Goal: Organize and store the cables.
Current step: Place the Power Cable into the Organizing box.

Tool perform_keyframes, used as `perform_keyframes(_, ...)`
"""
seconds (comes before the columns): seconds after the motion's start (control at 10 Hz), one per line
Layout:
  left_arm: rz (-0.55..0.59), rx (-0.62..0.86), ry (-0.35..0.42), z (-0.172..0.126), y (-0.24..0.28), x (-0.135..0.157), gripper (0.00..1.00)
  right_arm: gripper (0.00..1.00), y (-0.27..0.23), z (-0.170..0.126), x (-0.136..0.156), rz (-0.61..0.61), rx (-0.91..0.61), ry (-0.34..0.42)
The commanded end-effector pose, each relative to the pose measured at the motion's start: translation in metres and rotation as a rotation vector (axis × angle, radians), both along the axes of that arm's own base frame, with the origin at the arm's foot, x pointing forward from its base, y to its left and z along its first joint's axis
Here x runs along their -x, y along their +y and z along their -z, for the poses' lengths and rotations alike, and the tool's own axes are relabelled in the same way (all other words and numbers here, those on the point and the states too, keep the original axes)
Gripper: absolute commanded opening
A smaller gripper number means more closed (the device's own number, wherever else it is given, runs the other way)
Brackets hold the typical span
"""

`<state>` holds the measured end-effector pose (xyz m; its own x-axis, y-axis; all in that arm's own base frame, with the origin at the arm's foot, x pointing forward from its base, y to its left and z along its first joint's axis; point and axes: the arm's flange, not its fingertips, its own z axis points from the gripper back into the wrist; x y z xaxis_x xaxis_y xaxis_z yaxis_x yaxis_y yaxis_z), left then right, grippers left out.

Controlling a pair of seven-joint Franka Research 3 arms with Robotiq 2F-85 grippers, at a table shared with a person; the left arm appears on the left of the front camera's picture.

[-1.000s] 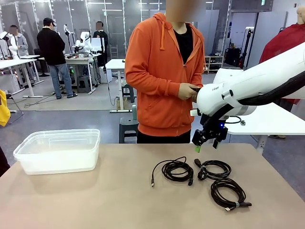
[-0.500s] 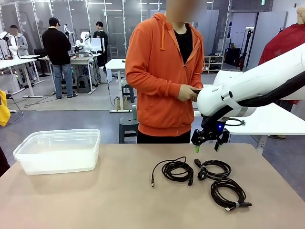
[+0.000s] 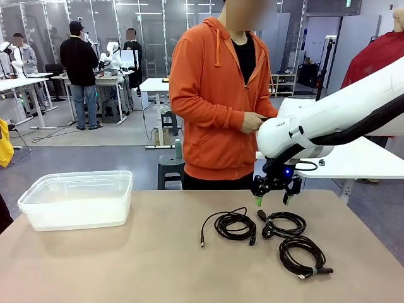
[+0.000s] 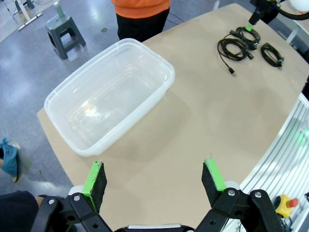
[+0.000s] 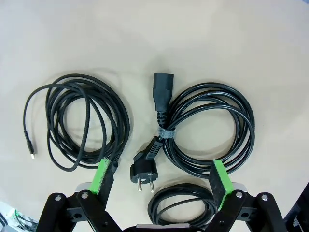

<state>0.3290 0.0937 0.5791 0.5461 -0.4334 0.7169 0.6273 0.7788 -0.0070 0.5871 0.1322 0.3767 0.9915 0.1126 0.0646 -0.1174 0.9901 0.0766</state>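
Cables [image 3: 285, 223] are what the right claw [image 3: 271, 201] is after. Its two green fingers are spread wide apart and hold nothing. It hangs in the air just above the far side of the middle coil [image 5: 212, 130] and does not touch it. In the last second the claw has come down a little, so it now sits closer over the cords. That looks like the start of the first pick. No cable has been put away yet.

From the right claw's own camera, the middle coil is a thick power cord with a band round it. It has a round plug [image 5: 144, 173] with two pins. Just beside it lies a thin coil [image 5: 87, 121] with a small end sticking out. A third coil [image 3: 303, 252] lies nearer the robot. All three rest flat on the table [image 3: 126, 265], close together, on the robot's right side.

Well away, on the robot's left side of the table, stands a clear box [image 3: 76, 214]. Nothing is in it, and it looks like the place for the cords. The left claw [image 4: 153, 178] hangs high up near that box, fingers wide apart, holding nothing.

A person [image 3: 214, 95] in an orange top stands at the far side with hands held together, touching nothing on the table.
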Motion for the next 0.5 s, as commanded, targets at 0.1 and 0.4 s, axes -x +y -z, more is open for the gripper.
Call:
perform_keyframes(0.1, 0.014, -0.003, -0.002, 0.001, -0.001, 0.002, 1.0, 1.0, 0.004, 0.013, -0.008, 0.052, 0.02, 0.004)
perform_keyframes(0.4, 0.014, -0.003, -0.002, 0.001, -0.001, 0.002, 1.0, 1.0, -0.001, 0.032, -0.01, 0.07, 0.022, 0.03)
